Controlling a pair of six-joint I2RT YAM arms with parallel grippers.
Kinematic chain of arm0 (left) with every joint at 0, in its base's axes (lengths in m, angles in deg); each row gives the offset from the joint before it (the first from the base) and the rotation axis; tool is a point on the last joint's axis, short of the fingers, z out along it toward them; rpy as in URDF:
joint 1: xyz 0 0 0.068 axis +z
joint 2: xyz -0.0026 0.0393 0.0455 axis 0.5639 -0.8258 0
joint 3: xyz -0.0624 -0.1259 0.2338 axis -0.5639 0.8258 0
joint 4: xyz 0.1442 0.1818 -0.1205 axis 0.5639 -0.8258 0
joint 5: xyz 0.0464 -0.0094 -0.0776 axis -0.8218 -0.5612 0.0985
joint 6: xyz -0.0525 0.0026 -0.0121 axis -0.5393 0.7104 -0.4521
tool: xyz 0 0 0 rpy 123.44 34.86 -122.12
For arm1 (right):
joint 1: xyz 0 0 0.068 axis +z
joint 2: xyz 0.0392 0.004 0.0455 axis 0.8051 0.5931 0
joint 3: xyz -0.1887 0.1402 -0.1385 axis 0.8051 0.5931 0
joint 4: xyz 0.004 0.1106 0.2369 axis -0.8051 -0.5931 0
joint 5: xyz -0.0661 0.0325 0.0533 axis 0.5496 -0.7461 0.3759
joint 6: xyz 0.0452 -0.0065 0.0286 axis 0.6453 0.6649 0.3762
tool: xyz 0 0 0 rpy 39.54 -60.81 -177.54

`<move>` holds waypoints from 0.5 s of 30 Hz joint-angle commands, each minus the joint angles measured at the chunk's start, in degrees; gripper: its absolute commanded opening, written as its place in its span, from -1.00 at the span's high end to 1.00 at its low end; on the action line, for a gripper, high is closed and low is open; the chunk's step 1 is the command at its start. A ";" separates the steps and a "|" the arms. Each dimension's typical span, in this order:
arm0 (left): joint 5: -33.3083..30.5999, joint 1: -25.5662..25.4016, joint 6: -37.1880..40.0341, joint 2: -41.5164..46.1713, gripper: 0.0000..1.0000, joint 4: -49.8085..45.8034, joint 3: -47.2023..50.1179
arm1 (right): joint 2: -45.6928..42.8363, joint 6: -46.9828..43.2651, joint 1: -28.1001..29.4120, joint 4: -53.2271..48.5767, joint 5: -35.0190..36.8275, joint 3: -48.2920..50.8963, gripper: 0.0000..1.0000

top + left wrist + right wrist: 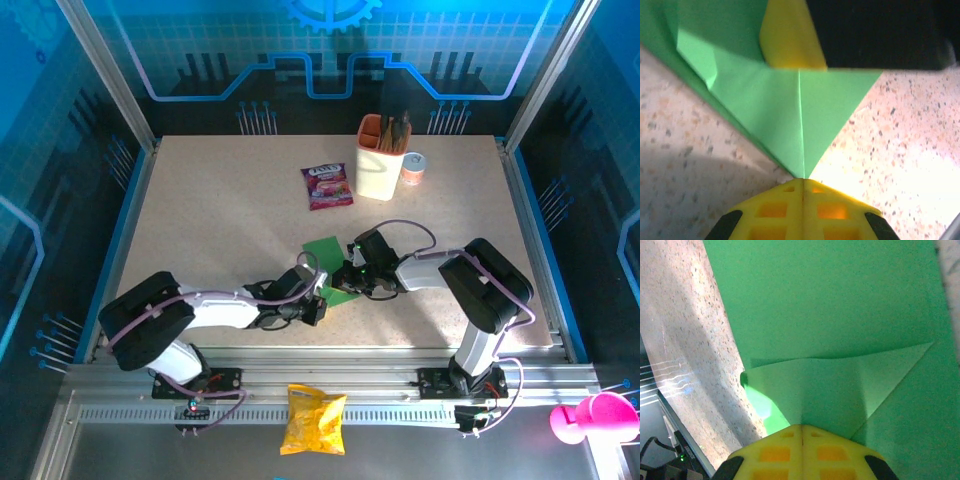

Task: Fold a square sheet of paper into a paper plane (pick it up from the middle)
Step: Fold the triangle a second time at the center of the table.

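Folding the nose, by my reading. Left gripper (pixel 802 181) fully closed, tips meeting the point of the square sheet of paper (pixel 790 115); pinching or pressing, cannot tell. Right gripper (pixel 802 427) fully closed on a raised corner flap. The sheet lies on the table (pixel 220 230) between both grippers. Next move calls for laying the flap to the centre crease, then pressing flat. Count: one yellow crisp bag (pixel 313 420), two grippers, one sheet, one purple sachet (pixel 327 186), one white holder (pixel 378 170), one small tin (pixel 413 168).
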 commanded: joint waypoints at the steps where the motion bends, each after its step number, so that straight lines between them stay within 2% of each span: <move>1: 2.92 -0.96 -3.86 1.67 1.00 -10.43 4.59 | 1.29 0.86 -1.57 -3.62 5.54 2.26 1.00; 5: 0.94 0.74 -4.88 6.47 1.00 -13.59 2.64 | 0.85 1.47 -1.36 -3.34 5.76 2.88 1.00; 8: 2.92 5.66 -5.92 8.62 1.00 -12.16 0.35 | 0.24 2.46 -0.72 -2.83 6.42 3.90 1.00; 11: 6.87 10.24 -6.34 7.20 1.00 -8.91 -3.17 | -0.21 3.16 0.30 -2.17 6.96 4.65 1.00; 15: 9.98 12.32 -5.38 1.38 1.00 -6.40 -9.66 | -0.38 4.19 1.43 -1.24 7.46 5.28 1.00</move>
